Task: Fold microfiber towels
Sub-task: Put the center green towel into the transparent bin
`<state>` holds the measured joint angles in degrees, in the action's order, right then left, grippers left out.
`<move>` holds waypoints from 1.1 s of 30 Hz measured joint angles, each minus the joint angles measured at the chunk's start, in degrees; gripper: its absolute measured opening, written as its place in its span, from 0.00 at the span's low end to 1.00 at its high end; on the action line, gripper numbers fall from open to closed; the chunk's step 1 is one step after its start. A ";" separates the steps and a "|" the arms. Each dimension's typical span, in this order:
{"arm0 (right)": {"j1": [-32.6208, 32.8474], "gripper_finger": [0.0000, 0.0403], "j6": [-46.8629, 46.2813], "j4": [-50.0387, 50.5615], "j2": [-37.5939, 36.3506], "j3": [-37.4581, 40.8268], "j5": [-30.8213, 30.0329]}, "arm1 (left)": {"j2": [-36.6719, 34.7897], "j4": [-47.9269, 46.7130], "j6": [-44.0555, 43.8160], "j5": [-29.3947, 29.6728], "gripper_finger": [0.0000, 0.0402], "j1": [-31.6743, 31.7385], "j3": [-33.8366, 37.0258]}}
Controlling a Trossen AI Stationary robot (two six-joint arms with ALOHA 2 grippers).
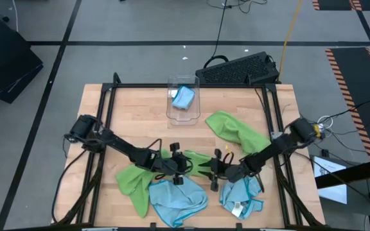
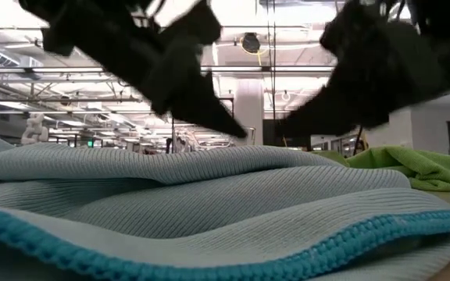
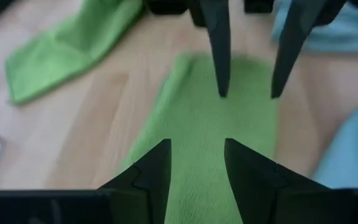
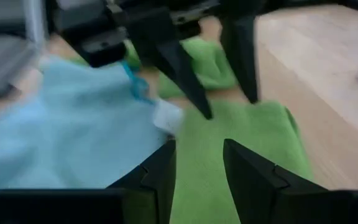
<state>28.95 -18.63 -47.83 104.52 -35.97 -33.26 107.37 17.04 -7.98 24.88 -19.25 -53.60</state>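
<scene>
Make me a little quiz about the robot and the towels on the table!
1. True or false: the clear bin holds a blue towel.
2. Which colour is the towel lying between the left pincer and the right pincer? A) green B) blue C) red
3. Fill in: both pincers have their fingers ____, with nothing between them.

Key: 1 true; 2 A; 3 open.
</scene>
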 joint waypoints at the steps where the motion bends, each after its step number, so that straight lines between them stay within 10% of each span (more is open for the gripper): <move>1: 0.00 0.30 -0.06 -1.08 1.53 0.01 -0.04 | 1.01 -0.10 -0.14 0.00 0.38 0.28 0.00; 17: -0.96 0.15 -7.51 -2.76 10.77 -0.11 -5.05 | 4.62 -0.74 0.37 -2.07 0.38 3.53 -0.06; 33: 2.52 0.21 0.30 8.14 -4.41 0.00 -2.46 | -1.40 -0.46 2.86 0.65 0.45 -6.77 -0.04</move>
<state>31.47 -18.34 -39.69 100.11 -35.97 -35.73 105.97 16.58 -5.12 25.54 -26.02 -53.65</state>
